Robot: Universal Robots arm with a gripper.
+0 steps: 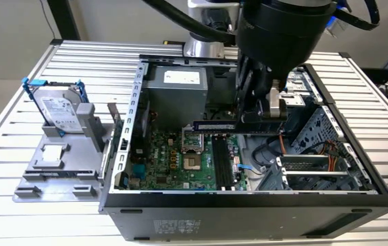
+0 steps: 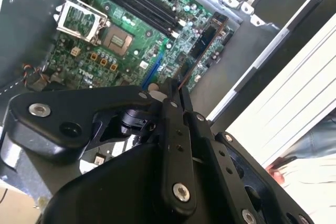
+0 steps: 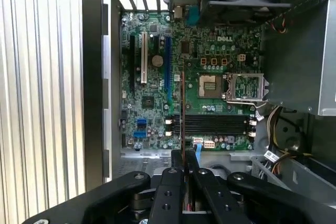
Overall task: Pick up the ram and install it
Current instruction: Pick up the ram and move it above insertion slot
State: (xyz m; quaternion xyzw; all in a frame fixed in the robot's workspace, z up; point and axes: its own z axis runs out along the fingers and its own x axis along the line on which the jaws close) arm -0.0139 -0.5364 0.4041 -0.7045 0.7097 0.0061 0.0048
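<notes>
Slatted metal table [image 1: 2, 154], exterior view, read from that view's left to its right. At the left, a grey fixture [image 1: 50, 174] lies on the slats, and a silver hard drive [image 1: 60, 110] with a white label stands upright in a blue-trimmed bracket at its far end. Just right of the fixture is an open computer case [image 1: 248, 205] with its side panel off. A green motherboard [image 1: 173, 159] lies on the case floor, a silver power supply [image 1: 177, 92] sits at the far wall, and an uncovered processor socket [image 1: 192, 163] is near the board's centre. The long black memory slots [image 1: 222, 164] run near to far, right of the socket, and are unoccupied. The ram [image 1: 214, 126] hangs level above the far end of those slots, clear of the board and lying crosswise to them; it is not seated. In both wrist views it shows edge-on [image 3: 182, 114] [image 2: 206, 39], projecting from the fingers over the board. The gripper [image 1: 248, 124] is clenched on the right end of the ram and reaches down from above the case; its fingertips [image 3: 178, 157] are pressed against the stick's two faces. A metal drive cage [image 1: 310, 169] occupies the case's right side
</notes>
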